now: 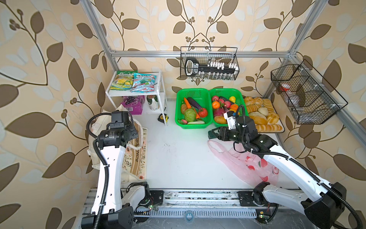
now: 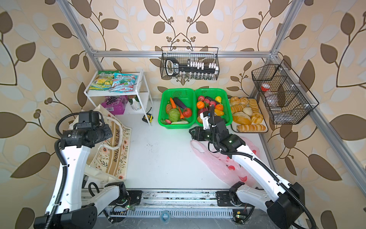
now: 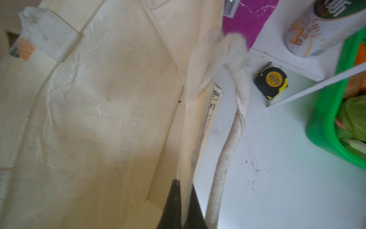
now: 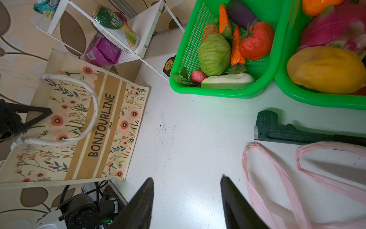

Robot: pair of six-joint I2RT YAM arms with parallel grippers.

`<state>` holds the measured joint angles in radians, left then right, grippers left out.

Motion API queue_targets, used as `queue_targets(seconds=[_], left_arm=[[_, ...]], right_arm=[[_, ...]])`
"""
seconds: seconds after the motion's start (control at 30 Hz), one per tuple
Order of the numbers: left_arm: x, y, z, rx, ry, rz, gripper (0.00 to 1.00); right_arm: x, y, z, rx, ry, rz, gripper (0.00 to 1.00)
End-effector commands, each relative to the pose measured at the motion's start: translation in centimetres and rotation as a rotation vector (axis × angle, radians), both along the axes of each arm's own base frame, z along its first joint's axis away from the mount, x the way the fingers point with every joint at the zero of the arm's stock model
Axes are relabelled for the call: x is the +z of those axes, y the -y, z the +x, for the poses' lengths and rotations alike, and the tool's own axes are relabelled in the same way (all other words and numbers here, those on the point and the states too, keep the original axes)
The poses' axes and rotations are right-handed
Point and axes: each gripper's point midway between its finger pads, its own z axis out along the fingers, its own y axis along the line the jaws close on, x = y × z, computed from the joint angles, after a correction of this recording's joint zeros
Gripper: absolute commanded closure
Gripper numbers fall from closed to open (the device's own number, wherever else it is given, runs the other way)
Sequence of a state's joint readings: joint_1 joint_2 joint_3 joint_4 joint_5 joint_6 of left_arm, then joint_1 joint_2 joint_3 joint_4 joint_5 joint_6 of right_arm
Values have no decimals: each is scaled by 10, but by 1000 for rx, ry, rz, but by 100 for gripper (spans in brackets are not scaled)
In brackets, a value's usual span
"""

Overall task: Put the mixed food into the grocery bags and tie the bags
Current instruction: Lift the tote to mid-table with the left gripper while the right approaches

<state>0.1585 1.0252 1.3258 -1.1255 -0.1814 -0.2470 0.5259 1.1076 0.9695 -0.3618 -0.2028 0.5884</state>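
left tool [image 3: 184,185]: clamps canvas tote [image 3: 99,119] wall, hidden in both top views | right tool [image 4: 187,178]: apart, empty | pink bag [image 1: 233,164]: partly under right arm [image 1: 287,164]

Background clutter around the white table [image 1: 178,162], lol

Yellow-green snack packet [image 1: 121,80] lies on top of the white shelf rack [image 1: 138,94], with a tape measure [image 3: 271,81] by its foot. Two green baskets touch side by side: the veg basket [image 1: 194,126] has a carrot [image 1: 187,102] and an eggplant [image 1: 195,103], the fruit basket [image 1: 223,93] a mango [image 4: 324,69] and an orange [image 1: 215,104]. Bread rolls [image 1: 261,115] fill a tray [image 2: 234,126] just beside it. A dark green pipe wrench [image 4: 287,135] lies flat in front. The back wire basket [image 1: 198,76] and side wire basket [image 1: 309,117] hang on the walls.
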Motion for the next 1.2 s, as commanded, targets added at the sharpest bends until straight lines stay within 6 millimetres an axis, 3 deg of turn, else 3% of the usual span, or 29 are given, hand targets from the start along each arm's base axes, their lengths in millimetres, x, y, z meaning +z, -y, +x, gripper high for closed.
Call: queue_targets(seconds=[0.0,0.07,0.23,0.4,0.5,0.8,0.93,1.0,1.03,1.17], left_arm=[[13,41,-11,-58,30,-235,100],[16,66,-13,-122,33,-323,100],[25,113,-19,-232,26,-346,100],[21,164,-20,-351,-42,-410,100],[27,189,-15,-409,-22,-397,100],[42,295,9,-662,14,-405,100],[47,333,13,-753,19,-426,100],[47,344,12,-791,8,-424,82],[51,346,10,-807,11,-425,79],[63,339,7,-823,54,-400,51]], right_arm=[[4,4,-2,-39,3,30,45],[8,5,-4,-43,8,43,45],[14,5,-8,-50,5,76,45],[15,9,-14,-63,2,98,44],[15,11,-18,-67,-6,116,44],[14,-1,-31,-35,-122,229,44],[17,0,-34,-42,-135,248,44],[21,0,-35,-45,-132,261,43],[23,1,-35,-48,-130,267,43],[33,-4,-37,-21,-131,289,40]])
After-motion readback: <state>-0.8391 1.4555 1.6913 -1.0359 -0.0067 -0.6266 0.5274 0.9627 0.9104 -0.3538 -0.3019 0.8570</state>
